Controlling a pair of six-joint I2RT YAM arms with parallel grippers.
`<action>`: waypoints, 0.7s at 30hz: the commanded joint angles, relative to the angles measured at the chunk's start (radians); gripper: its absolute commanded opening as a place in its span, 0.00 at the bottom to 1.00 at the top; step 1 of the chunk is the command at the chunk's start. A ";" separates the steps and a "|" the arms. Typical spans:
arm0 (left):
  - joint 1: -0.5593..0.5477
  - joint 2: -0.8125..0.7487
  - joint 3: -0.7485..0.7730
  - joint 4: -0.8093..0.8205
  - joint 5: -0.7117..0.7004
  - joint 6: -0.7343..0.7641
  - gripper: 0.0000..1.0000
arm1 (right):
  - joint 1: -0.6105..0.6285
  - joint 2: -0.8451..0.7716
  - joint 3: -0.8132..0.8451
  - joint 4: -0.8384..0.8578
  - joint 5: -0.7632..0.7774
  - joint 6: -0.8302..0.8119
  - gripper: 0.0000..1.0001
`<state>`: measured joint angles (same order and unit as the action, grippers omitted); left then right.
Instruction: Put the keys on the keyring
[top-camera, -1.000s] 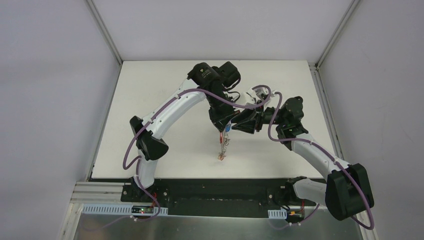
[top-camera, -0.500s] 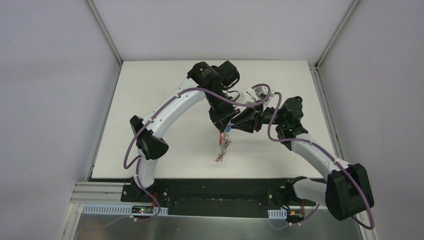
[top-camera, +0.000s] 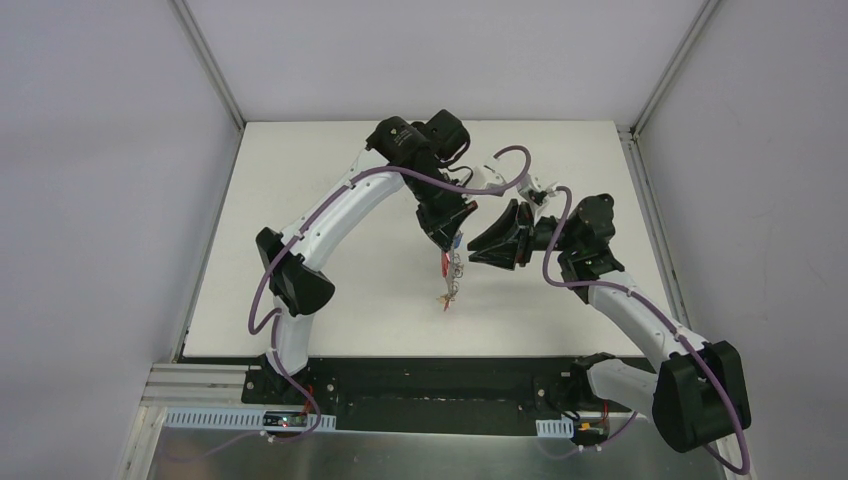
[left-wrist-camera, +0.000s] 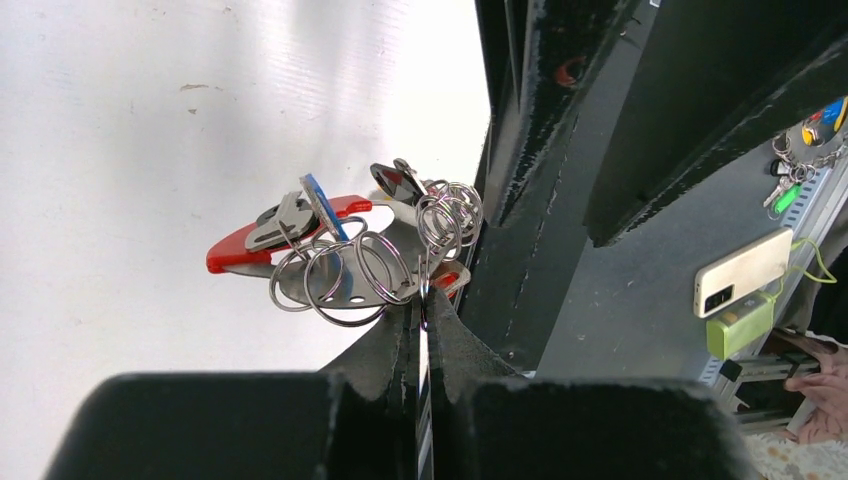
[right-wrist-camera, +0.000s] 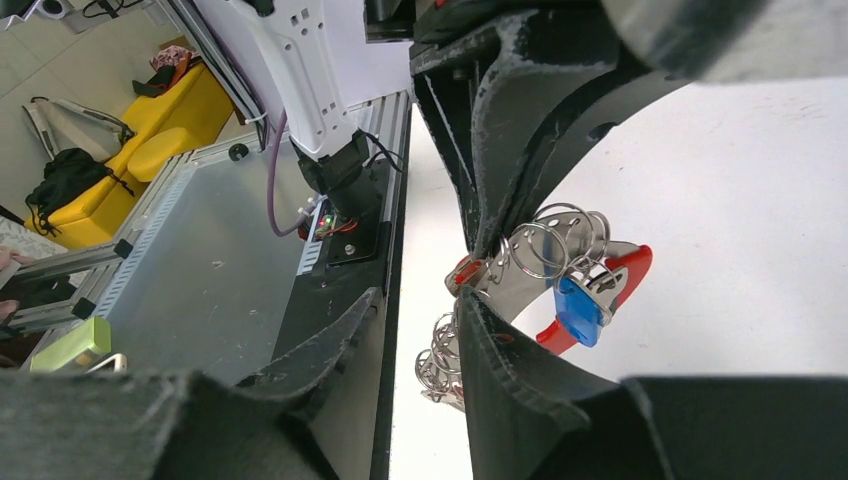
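Note:
The keyring (left-wrist-camera: 350, 268), a bunch of grey metal rings on a red curved band (left-wrist-camera: 235, 248), hangs above the white table (top-camera: 380, 320). My left gripper (left-wrist-camera: 425, 305) is shut on one of its rings. A blue-headed key (right-wrist-camera: 578, 310) hangs among the rings, and a chain of rings (right-wrist-camera: 438, 365) dangles below. In the top view the keyring (top-camera: 452, 272) hangs from the left gripper (top-camera: 447, 246) at mid-table. My right gripper (right-wrist-camera: 418, 295) stands open right beside the bunch. Its fingers are just short of the rings, with nothing clamped between the fingers. It sits just right of the keyring in the top view (top-camera: 474, 246).
Grey walls and metal rails (top-camera: 210, 70) enclose the table on three sides. The black base plate (top-camera: 430, 385) with both arm mounts runs along the near edge. The two wrists are close together over mid-table.
The right arm has drawn back a little to the right and turned, the left arm's cable loop rising. The left wrist shifted slightly left and back, and the hanging keyring swung slightly right.

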<state>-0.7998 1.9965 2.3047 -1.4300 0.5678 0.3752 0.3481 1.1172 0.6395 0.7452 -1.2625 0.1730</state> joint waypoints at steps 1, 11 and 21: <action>0.005 -0.015 -0.004 0.007 0.037 -0.018 0.00 | -0.008 -0.021 0.032 0.022 -0.043 0.002 0.36; 0.006 -0.014 -0.018 0.010 0.141 -0.019 0.00 | 0.003 0.011 0.033 0.020 0.026 0.004 0.37; 0.006 -0.017 -0.027 0.017 0.191 -0.022 0.00 | 0.008 0.032 0.030 0.019 0.043 0.003 0.38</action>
<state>-0.7971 1.9965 2.2749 -1.4174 0.6949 0.3553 0.3492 1.1469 0.6395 0.7425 -1.2190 0.1757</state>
